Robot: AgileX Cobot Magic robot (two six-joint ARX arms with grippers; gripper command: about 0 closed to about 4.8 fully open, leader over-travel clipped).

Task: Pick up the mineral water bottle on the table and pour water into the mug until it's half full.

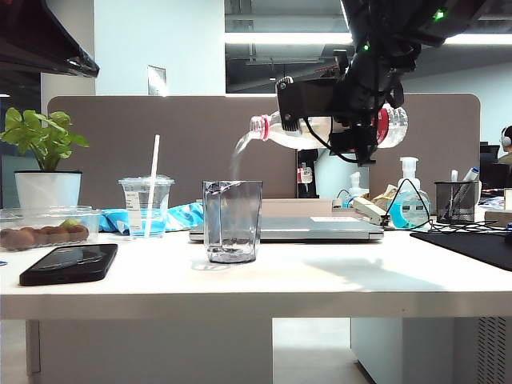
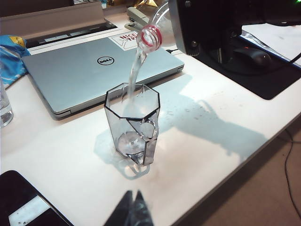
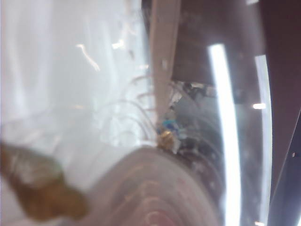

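While the right gripper (image 1: pixel 358 120) clasps the tipped mineral water bottle (image 1: pixel 320 128), water streams into the mug (image 1: pixel 232 220). The left gripper (image 2: pixel 133 207) hangs near the mug, fingertips together.

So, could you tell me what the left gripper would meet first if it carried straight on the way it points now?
Probably the mug: the left gripper points at it across bare table, with nothing between, though depth is uncertain.

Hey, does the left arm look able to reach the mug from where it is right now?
Probably yes. The left end effector hangs shut high up to the left of the mug with only bare table between them. The right end effector holds the mineral water bottle above, pouring.
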